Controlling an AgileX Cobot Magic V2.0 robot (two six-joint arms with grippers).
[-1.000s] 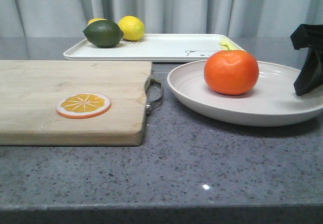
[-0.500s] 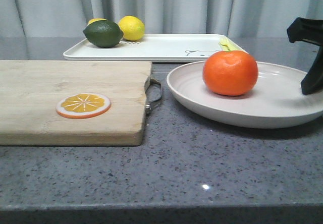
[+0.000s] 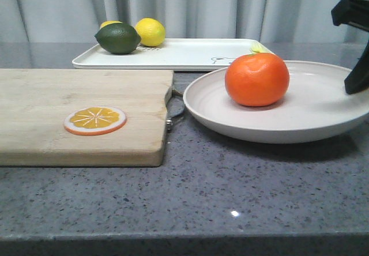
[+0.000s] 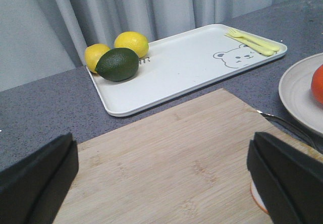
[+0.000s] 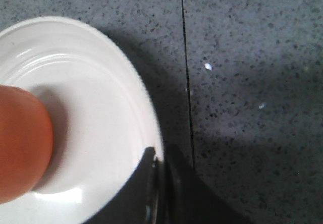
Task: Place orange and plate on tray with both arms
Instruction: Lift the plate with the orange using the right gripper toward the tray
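The orange (image 3: 257, 79) rests on the off-white plate (image 3: 314, 115) at the right of the front view. My right gripper (image 3: 355, 84) is shut on the plate's right rim; in the right wrist view its fingers (image 5: 159, 159) pinch that rim, with the plate (image 5: 101, 98) and the orange (image 5: 20, 143) beyond. A shadow lies on the counter under the plate. Behind the plate lies the white tray (image 3: 184, 54) with a bear drawing. My left gripper (image 4: 161, 183) hangs open over the wooden board with nothing between its fingers; the tray (image 4: 186, 67) and the plate's edge (image 4: 298, 93) show ahead of it.
A wooden cutting board (image 3: 81, 112) with a metal handle carries an orange slice (image 3: 95, 120) at the left. Two lemons (image 3: 150, 31) and a dark green fruit (image 3: 118, 38) sit at the tray's left end; a yellow fork (image 4: 252, 40) lies at its right end. A curtain hangs behind.
The plate with the orange has shifted left toward the board's handle and risen a little. My right gripper has moved up with its rim.
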